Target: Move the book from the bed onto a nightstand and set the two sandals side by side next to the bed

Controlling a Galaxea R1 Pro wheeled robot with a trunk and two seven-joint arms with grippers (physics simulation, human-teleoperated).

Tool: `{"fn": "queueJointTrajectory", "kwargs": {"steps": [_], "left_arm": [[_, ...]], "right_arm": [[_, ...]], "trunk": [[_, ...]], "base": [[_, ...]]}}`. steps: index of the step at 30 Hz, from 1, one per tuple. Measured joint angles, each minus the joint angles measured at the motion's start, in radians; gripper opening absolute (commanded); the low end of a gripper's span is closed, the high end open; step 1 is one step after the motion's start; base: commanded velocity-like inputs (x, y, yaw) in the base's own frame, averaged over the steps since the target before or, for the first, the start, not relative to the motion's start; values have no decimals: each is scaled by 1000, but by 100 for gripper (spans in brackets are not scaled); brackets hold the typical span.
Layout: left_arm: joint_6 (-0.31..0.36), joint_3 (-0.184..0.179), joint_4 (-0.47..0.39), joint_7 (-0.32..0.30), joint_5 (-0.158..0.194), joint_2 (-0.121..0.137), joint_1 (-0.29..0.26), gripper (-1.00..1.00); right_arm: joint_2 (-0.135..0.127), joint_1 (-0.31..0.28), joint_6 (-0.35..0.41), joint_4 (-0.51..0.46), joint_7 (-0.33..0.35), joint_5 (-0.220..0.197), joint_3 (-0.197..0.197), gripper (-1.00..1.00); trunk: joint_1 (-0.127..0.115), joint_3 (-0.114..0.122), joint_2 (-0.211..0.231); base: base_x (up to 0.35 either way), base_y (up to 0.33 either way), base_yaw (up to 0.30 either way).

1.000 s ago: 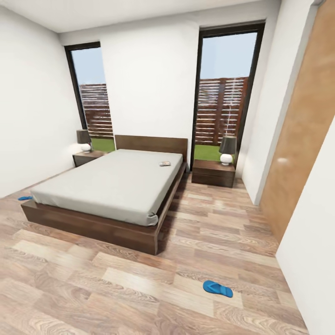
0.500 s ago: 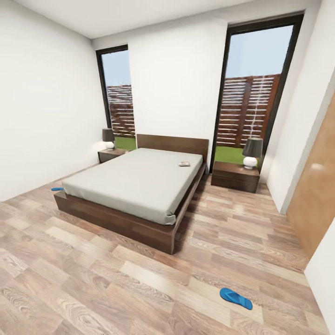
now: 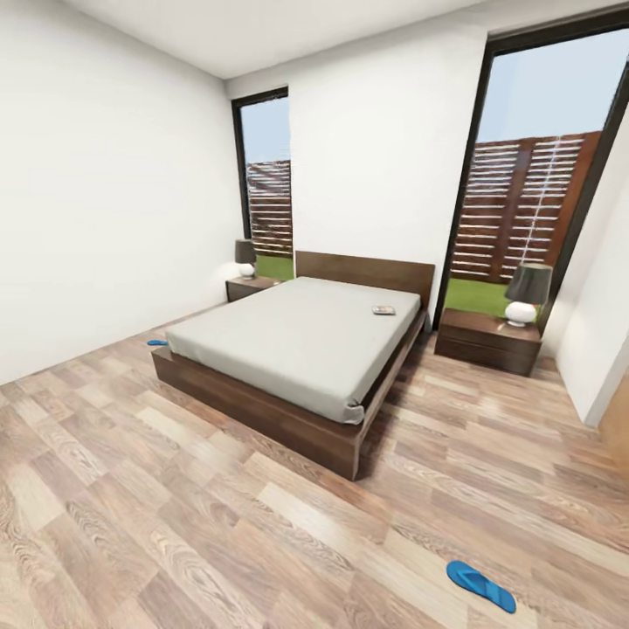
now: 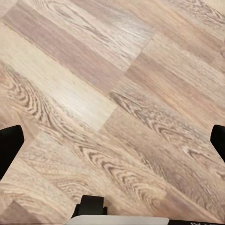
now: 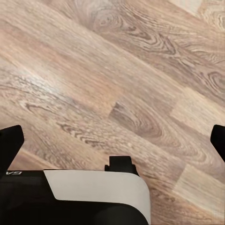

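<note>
- Left gripper [image 4: 112,140] and right gripper [image 5: 112,136] both hang spread wide over light wood-plank floor [image 3: 218,542], grasping nothing.
- Small light-covered paperback book [image 3: 383,310] lies on the pale mattress of the low dark-brown wooden bed [image 3: 262,411], near its headboard.
- One bright blue sandal [image 3: 480,585] lies well beyond the bed's foot; the other blue sandal [image 3: 157,342] lies beside the bed's far side.
- Dark reddish-brown wooden nightstands [image 3: 487,339] flank the headboard.

- One bed [image 3: 297,349], centre of the frame.
- One book [image 3: 383,310] on the mattress, right of centre.
- Two nightstands: one [image 3: 487,339] at right, one [image 3: 251,286] left of centre.
- Two lamps: one [image 3: 527,294] at right, one [image 3: 246,257] left of centre.
- Two blue sandals: one [image 3: 480,585] at lower right, one [image 3: 157,342] at left.
- Two tall windows: one [image 3: 266,196] upper middle, one [image 3: 542,183] upper right.
</note>
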Motion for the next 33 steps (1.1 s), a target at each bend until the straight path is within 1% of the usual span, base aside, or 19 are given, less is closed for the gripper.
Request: {"fn": "queueJointTrajectory", "kwargs": {"steps": [33], "left_arm": [[0, 0, 0, 0, 0, 0, 0, 100]], "right_arm": [[0, -1, 0, 0, 0, 0, 0, 100]], "trunk": [[0, 0, 0]], "base": [[0, 0, 293]]}}
